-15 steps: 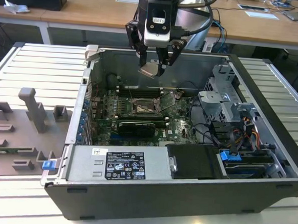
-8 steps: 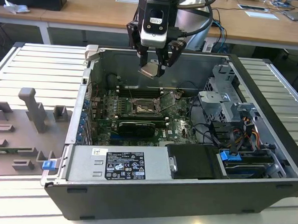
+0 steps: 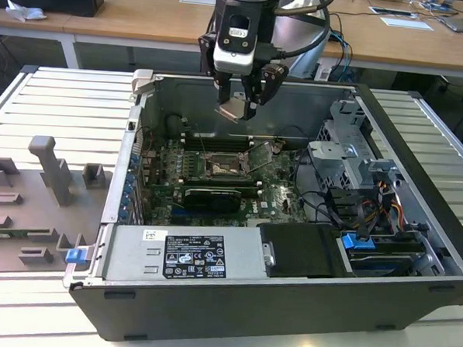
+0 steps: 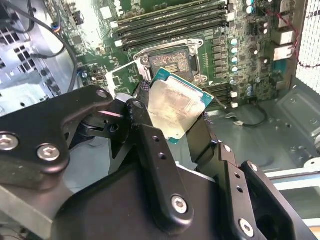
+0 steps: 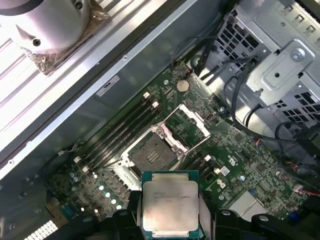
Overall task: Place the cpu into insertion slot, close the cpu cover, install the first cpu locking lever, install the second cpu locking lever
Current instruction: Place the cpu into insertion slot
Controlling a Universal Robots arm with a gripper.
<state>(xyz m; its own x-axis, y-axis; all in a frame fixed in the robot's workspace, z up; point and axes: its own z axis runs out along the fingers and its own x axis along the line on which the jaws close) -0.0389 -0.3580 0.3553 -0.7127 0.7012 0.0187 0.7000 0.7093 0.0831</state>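
cpu [image 5: 170, 207] | clamped in claw [image 3: 241, 103], gripped edges hidden | insertion slot [image 5: 151, 155] uncovered below

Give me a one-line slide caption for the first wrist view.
Claw holds the chip over the circuit board, not yet seated in the empty socket; the cover stands open.

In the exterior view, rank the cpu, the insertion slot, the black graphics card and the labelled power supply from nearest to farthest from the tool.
1. cpu: held in the tool, above the case.
2. insertion slot: on the board below it.
3. graphics card: beyond the slot, toward the camera.
4. power supply: along the case's near wall.
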